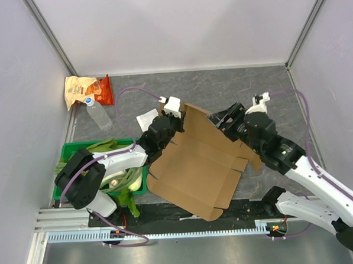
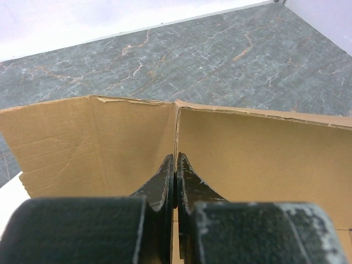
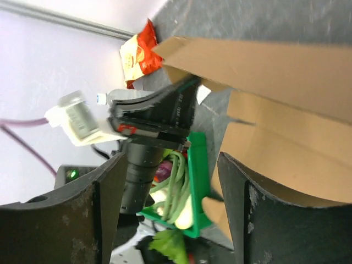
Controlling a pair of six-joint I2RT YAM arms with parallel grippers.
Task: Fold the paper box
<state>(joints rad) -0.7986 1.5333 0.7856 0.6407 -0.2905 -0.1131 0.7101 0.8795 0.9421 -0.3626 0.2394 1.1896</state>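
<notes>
Paper box (image 1: 193,169) is seen from the top lying open on the table (image 1: 251,86), just right of the green crate (image 1: 68,150), far wall raised. Only in the left wrist view are the left gripper (image 2: 175,165) jaws shown pressed together at that wall; pinching cannot be told. Right gripper (image 3: 170,165) jaws are shown spread in the right wrist view.

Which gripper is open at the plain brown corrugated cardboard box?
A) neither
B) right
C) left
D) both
B: in its wrist view the right gripper shows fingers spread wide beside the plain brown corrugated cardboard box; the left gripper has its fingers pressed together.
</notes>
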